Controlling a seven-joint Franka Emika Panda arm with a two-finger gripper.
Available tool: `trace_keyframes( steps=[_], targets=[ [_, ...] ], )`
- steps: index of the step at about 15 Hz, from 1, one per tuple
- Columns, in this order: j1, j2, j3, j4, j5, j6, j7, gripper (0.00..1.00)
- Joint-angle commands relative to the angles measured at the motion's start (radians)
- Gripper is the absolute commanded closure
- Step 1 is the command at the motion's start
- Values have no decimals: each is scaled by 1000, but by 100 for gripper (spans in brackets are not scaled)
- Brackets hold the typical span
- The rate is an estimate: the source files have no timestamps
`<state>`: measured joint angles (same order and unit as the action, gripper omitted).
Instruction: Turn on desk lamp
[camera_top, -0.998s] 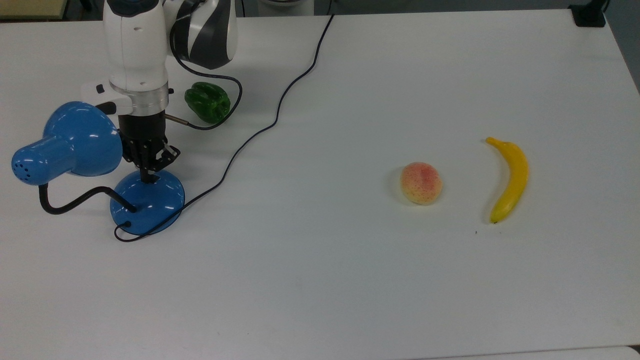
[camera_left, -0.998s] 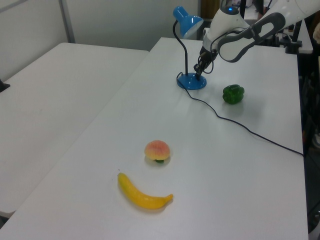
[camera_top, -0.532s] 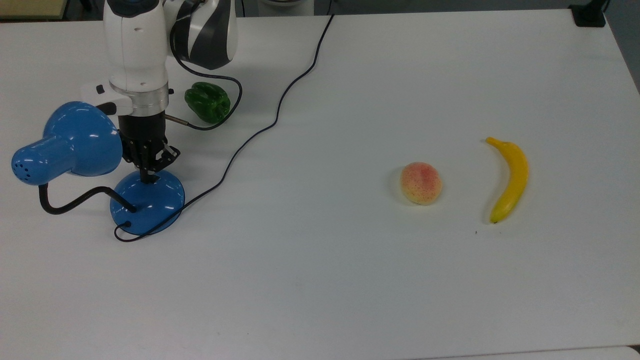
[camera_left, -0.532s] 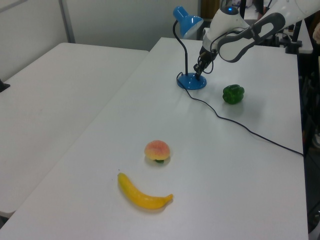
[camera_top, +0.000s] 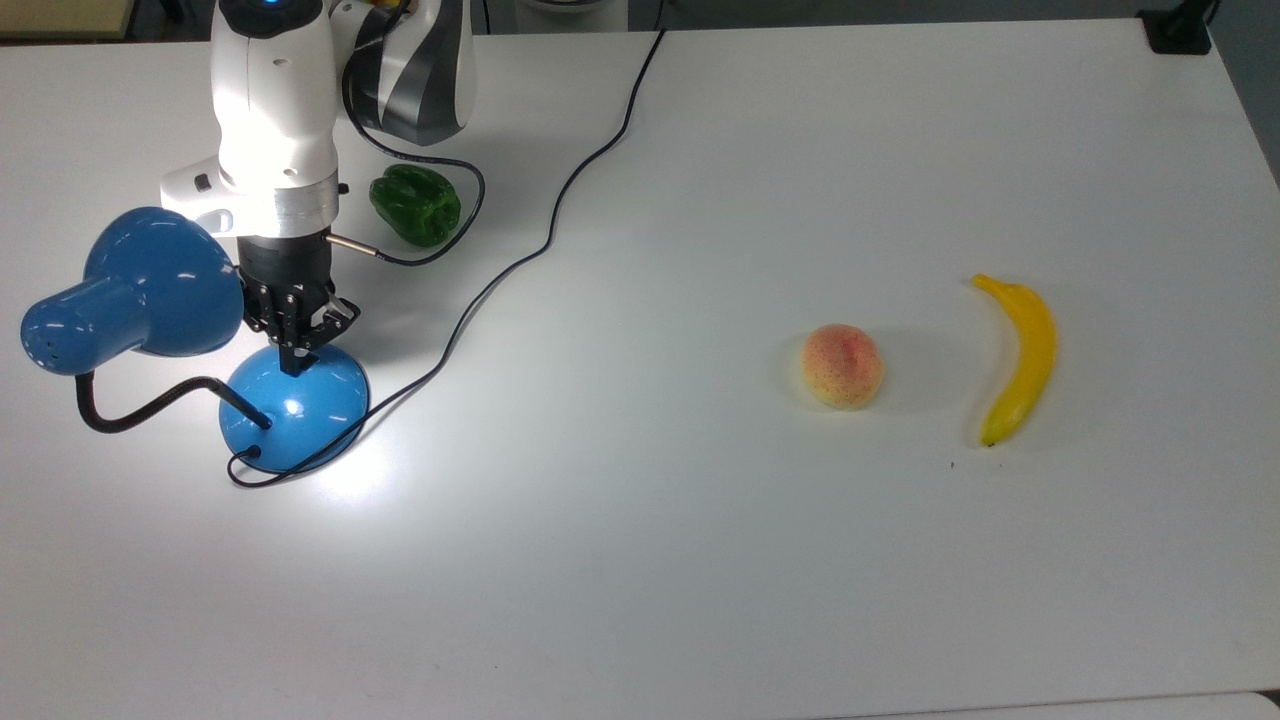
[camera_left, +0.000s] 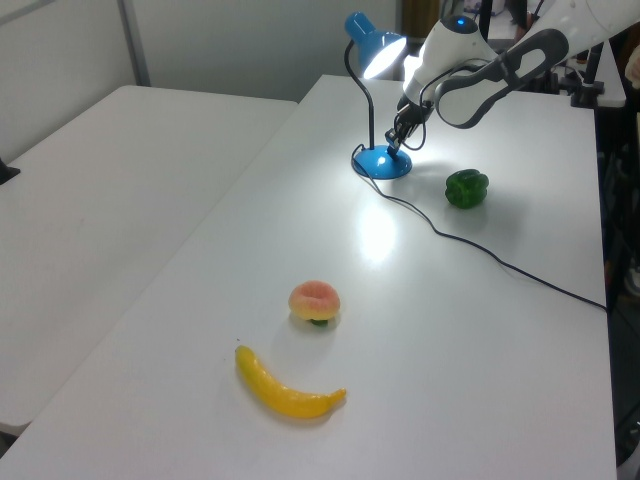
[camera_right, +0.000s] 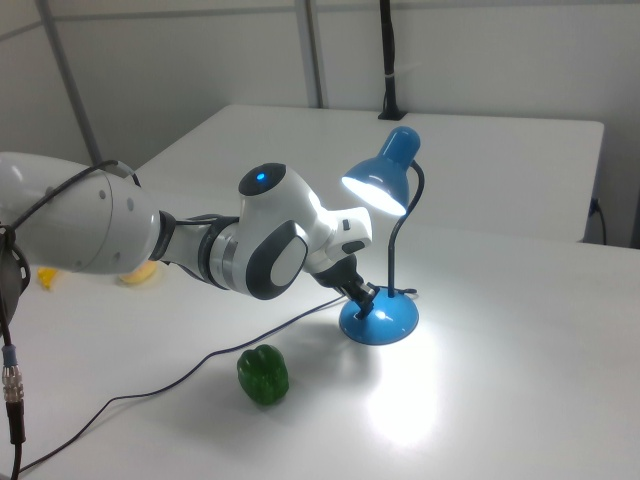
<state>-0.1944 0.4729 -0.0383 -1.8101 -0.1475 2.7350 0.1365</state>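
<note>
The blue desk lamp (camera_top: 140, 290) stands at the top view's left and is lit, throwing a bright patch on the white table beside its round base (camera_top: 295, 405). From the left view I see its shade (camera_left: 378, 48) glowing, and from the right view the shade (camera_right: 382, 178) shines down. My gripper (camera_top: 293, 362) is shut, its tips pressing on the top of the base where the switch sits; the switch is hidden under the tips. My gripper (camera_right: 372, 301) also meets the base (camera_right: 385, 320) in the right view, and my gripper (camera_left: 395, 150) touches it in the left view.
A green bell pepper (camera_top: 416, 204) lies just right of the arm in the top view. The lamp's black cord (camera_top: 520, 258) runs across the table to the far edge. A peach (camera_top: 842, 365) and a banana (camera_top: 1018, 357) lie on the top view's right. A second table (camera_left: 100, 200) stands alongside.
The lamp has come on: the shade now glows and a bright patch lies on the table by the base. My gripper has shifted slightly on the base.
</note>
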Motion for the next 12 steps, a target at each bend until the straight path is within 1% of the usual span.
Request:
trace_keyframes(
  steps=[1,5,7,9,11,12],
  targets=[
    [-3,27,1,14,-24,28,8,100],
    [-3,12,1,5,-23,14,9,100],
    [-2,-39,3,-32,-23,-10,12,100],
    [6,-83,3,-64,-21,-85,12,100],
    [7,-125,9,-77,-21,-176,15,100],
    [13,-157,11,-80,-21,-248,15,100]
  ],
)
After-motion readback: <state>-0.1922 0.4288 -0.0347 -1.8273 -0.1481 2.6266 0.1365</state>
